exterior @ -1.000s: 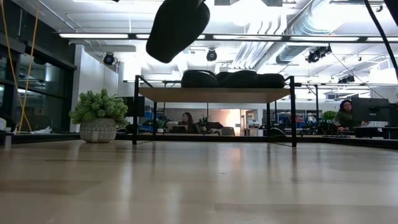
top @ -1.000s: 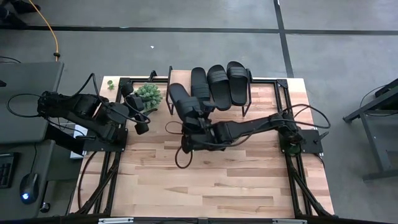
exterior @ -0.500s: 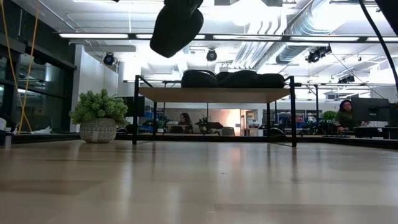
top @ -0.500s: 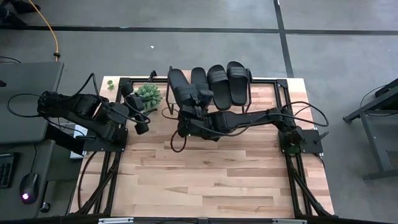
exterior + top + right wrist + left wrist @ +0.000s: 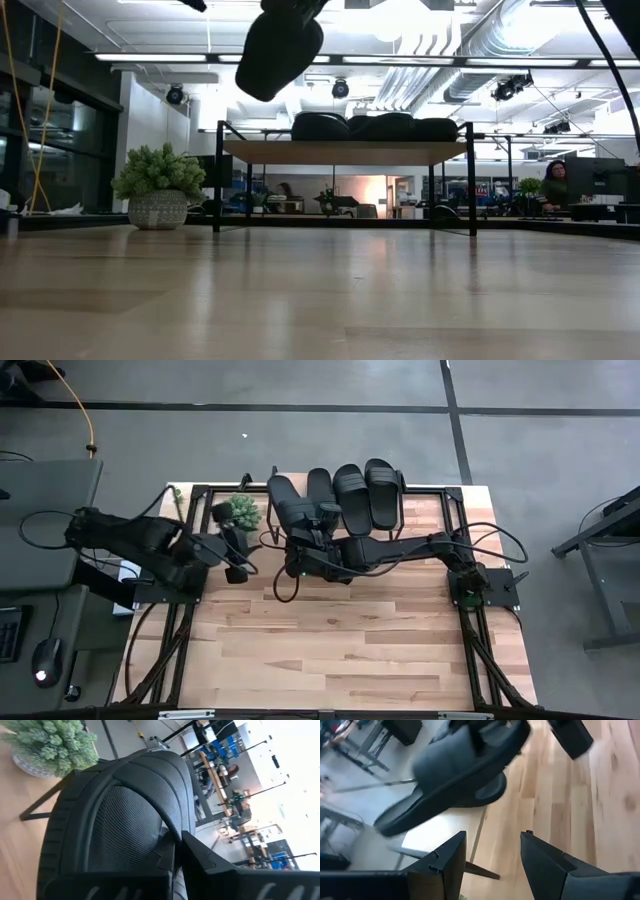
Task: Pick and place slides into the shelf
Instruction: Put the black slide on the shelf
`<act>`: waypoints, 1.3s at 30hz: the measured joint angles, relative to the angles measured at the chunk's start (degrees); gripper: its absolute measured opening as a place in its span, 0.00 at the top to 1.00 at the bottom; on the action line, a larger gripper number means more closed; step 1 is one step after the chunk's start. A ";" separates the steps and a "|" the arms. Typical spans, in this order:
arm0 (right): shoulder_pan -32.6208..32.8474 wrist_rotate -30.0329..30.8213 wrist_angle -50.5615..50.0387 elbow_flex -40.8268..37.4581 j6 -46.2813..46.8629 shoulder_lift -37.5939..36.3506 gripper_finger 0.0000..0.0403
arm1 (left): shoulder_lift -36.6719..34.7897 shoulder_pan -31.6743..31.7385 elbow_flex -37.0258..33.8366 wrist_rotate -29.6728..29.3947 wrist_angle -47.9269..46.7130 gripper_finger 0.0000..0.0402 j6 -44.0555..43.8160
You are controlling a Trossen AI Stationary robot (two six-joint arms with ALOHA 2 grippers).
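Note:
My right gripper (image 5: 308, 540) is shut on one black slide (image 5: 288, 508) and holds it in the air over the left end of the shelf (image 5: 345, 152). In the low view that slide (image 5: 280, 50) hangs tilted above the shelf's wooden top. Three more black slides (image 5: 352, 495) lie side by side on the shelf top, soles down. My left gripper (image 5: 233, 545) is open, left of the shelf, near the plant (image 5: 240, 510). In the left wrist view the held slide (image 5: 455, 765) shows beyond my open fingers (image 5: 452, 862). My right gripper holds the slide by its ribbed strap (image 5: 125, 815), at the slide's near end. One finger (image 5: 205, 862) lies against the strap; the other shows beside it. The fingers come from the table's near right side. The slide is lifted clear, its free end pointing toward the far edge.
A potted green plant (image 5: 157, 185) stands on the table just left of the shelf, between the two arms. The shelf's thin black legs (image 5: 218, 180) stand near the far edge. Bare wooden tabletop (image 5: 340, 640) stretches toward the near edge. People sit in the room beyond.
My right gripper has carried the slide toward the far edge, from in front of the shelf to over its left end, turning it more nearly parallel with the slides lying there. My left arm has swung toward the right, closer to the plant and the shelf.

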 joint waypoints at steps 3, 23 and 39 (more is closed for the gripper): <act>0.01 -0.77 0.00 0.00 0.64 0.00 1.00 | 2.54 0.00 0.00 0.07 0.72 0.58 4.56; -0.43 -9.45 -0.37 -0.02 4.11 0.00 1.00 | 6.87 -8.62 0.01 -2.41 10.70 0.58 21.21; 2.68 -11.14 4.01 -0.02 2.03 0.00 1.00 | 11.78 -8.59 0.02 -5.20 16.58 0.58 26.31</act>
